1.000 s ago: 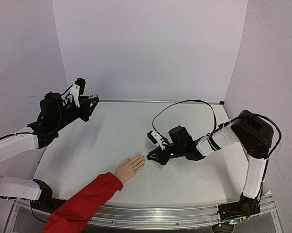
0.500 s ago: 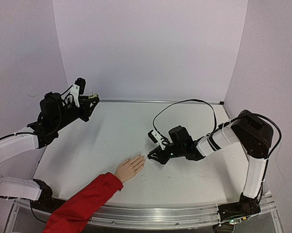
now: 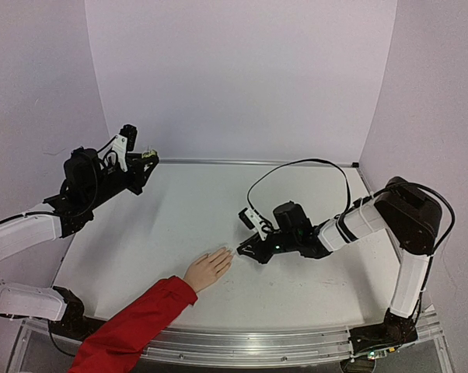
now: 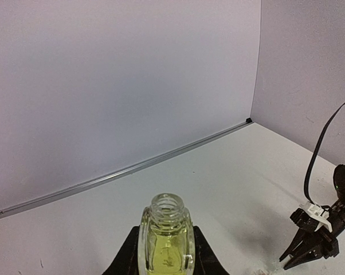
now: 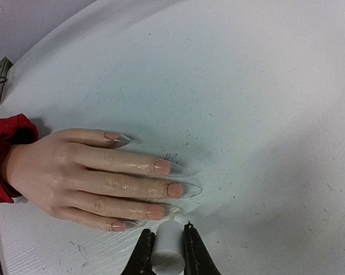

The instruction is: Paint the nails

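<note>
A peach-coloured hand (image 3: 208, 269) in a red sleeve (image 3: 137, 322) lies flat on the white table, fingers pointing right. Its nails (image 5: 175, 189) are long, clear-tipped and glossy in the right wrist view. My right gripper (image 5: 168, 235) is shut on a white cap (image 5: 168, 243), whose end sits just off the nail of the fourth finger (image 5: 155, 212). Any brush under the cap is hidden. In the top view this gripper (image 3: 240, 252) is low at the fingertips. My left gripper (image 4: 165, 252) is shut on an uncapped yellow-green bottle (image 4: 167, 238), held upright at the far left (image 3: 147, 158).
A metal strip (image 4: 132, 169) runs along the foot of the back wall. Walls close the table at left, back and right. The right arm's black cable (image 3: 296, 167) loops above the table's middle. The right gripper (image 4: 310, 249) shows at the lower right of the left wrist view.
The right arm's wrist has shifted very slightly to the right, with the gripper tip staying by the fingertips. The hand and the left arm have not moved.
</note>
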`<action>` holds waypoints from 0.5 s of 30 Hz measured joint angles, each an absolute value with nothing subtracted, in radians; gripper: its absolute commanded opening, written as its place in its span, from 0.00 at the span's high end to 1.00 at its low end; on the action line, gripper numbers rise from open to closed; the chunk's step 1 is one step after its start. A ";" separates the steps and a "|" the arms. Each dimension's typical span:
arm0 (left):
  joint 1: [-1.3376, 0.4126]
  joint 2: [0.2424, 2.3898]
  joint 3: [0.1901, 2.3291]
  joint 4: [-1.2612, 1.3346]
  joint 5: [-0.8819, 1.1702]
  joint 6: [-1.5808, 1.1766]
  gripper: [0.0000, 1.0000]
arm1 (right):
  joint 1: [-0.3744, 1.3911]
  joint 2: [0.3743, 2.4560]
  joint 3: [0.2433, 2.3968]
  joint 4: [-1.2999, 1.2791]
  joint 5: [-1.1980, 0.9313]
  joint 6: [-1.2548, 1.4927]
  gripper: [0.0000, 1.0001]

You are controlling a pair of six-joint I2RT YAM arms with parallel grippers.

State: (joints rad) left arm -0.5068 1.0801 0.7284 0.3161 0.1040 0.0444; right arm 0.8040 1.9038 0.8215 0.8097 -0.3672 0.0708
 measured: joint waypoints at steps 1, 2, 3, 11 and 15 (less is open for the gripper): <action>-0.507 1.080 0.728 0.316 0.104 0.044 1.00 | 0.804 1.901 0.821 0.810 -0.370 0.071 1.00; -0.507 1.080 0.728 0.316 0.104 0.044 1.00 | 0.804 1.899 0.819 0.813 -0.372 0.071 1.00; -0.507 1.080 0.728 0.316 0.104 0.044 1.00 | 0.804 1.896 0.817 0.816 -0.375 0.071 1.00; -0.507 1.080 0.728 0.316 0.104 0.044 1.00 | 0.806 1.892 0.815 0.818 -0.398 0.071 1.00; -0.507 1.080 0.728 0.316 0.104 0.044 1.00 | 0.811 1.892 0.816 0.818 -0.411 0.070 1.00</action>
State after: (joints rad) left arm -0.5068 1.0801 0.7284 0.3157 0.1043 0.0441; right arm 0.8108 1.8923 0.8158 0.8181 -0.4107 0.0704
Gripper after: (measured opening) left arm 0.218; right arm 0.136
